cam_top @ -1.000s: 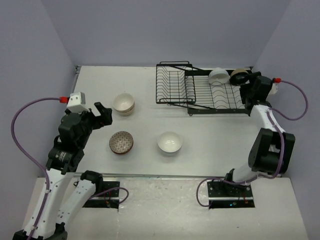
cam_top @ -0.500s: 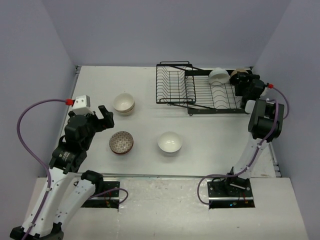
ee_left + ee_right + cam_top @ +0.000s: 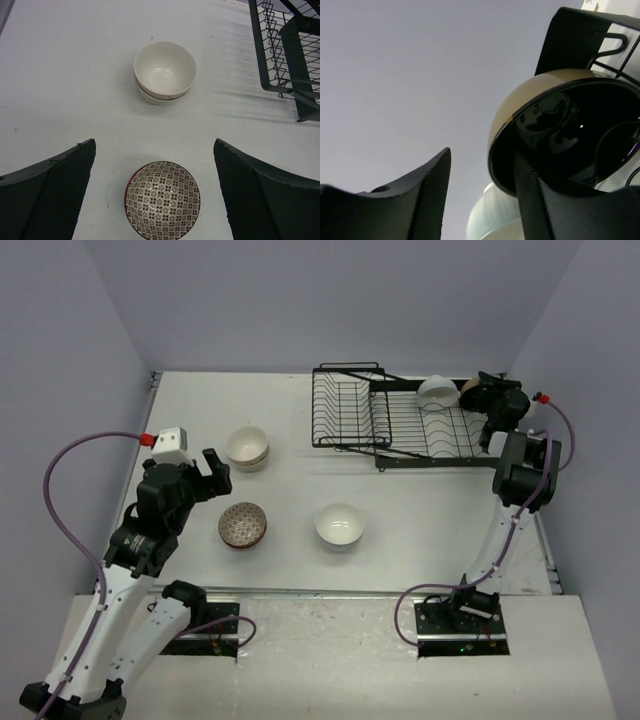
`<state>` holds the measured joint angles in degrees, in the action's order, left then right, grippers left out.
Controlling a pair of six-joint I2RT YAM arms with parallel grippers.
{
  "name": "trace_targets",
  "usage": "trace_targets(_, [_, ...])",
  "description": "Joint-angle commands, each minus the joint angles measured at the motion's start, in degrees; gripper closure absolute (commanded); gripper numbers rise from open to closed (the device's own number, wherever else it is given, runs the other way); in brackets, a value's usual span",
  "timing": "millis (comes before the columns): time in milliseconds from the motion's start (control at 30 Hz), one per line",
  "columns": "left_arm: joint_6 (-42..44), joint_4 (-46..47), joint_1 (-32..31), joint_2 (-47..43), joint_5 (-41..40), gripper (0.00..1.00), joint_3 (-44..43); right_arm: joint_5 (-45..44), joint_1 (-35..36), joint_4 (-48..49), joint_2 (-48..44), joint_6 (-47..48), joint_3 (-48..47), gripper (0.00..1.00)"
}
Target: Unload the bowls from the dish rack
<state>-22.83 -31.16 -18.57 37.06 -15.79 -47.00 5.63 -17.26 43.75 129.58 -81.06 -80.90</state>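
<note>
The black wire dish rack stands at the back right. A white bowl and a beige bowl with a dark inside lean on edge at its far end. My right gripper is at the beige bowl: one finger reaches inside it, while the other stands outside with a gap to the rim. The white bowl shows just behind. My left gripper hangs wide open above the reddish-brown patterned bowl, holding nothing.
On the table lie a stack of two cream bowls, the patterned bowl and a white bowl. The rack's smaller basket is to the right of the left gripper. Walls close the table on three sides.
The right arm has swung up to the rack's far right end and its jaws have narrowed around the beige bowl's rim. The left arm has sunk slightly.
</note>
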Motion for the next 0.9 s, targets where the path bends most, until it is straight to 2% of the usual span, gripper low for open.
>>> trace_targets(0, [1.7, 1.5, -0.4, 0.6, -0.6, 0.0, -0.4, -1.0, -0.6, 2.0, 2.3, 1.3, -3.6, 0.48])
trace_targets(133, [1.8, 1.6, -0.4, 1.1, -0.6, 0.0, -0.4, -0.5, -0.6, 2.2, 3.8, 2.0, -5.1, 0.54])
trace_targets(233, [1.9, 1.6, -0.4, 1.4, -0.4, 0.0, -0.4, -0.3, -0.6, 2.7, 4.7, 2.9, -6.1, 0.65])
trace_targets(267, [1.9, 1.7, -0.4, 1.6, -0.3, 0.0, -0.4, 0.1, -0.7, 4.4, 4.9, 3.4, -6.0, 0.72])
trace_targets(400, [2.1, 2.0, -0.4, 1.8, 0.2, 0.0, -0.2, 0.8, -0.7, 9.4, 5.2, 4.0, -5.0, 0.85])
trace_targets(467, [2.3, 2.1, -0.4, 1.8, 0.5, 0.0, -0.1, 1.2, -0.7, 12.0, 5.2, 3.8, -4.4, 0.97])
trace_targets(500, [2.3, 2.2, -0.4, 1.8, 0.8, 0.0, -0.1, 1.9, -0.7, 13.0, 5.2, 3.6, -4.3, 1.0])
trace_targets(867, [3.1, 3.2, -0.4, 2.1, 3.0, 0.0, 0.3, 3.0, -0.6, 27.0, 6.6, 3.5, -1.2, 1.0])
